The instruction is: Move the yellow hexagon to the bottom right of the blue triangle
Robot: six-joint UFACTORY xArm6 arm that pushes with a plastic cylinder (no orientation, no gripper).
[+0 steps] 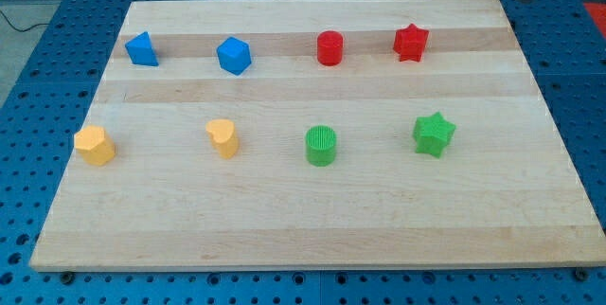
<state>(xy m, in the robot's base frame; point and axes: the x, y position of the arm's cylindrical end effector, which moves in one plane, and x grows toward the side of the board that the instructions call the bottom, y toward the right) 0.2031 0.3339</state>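
The yellow hexagon [95, 144] stands near the left edge of the wooden board [312, 234], in the lower row. The blue triangle [142, 48] stands above it and slightly to the right, at the view's top left. The two blocks are well apart. A dark rod shows at the view's top right corner, off the board. Its lower end, my tip [524, 0], is far from both blocks and touches no block.
A blue cube [234, 55], a red cylinder [329, 47] and a red star [411, 42] stand in the top row. A yellow heart [223, 137], a green cylinder [321, 145] and a green star [434, 134] stand in the lower row.
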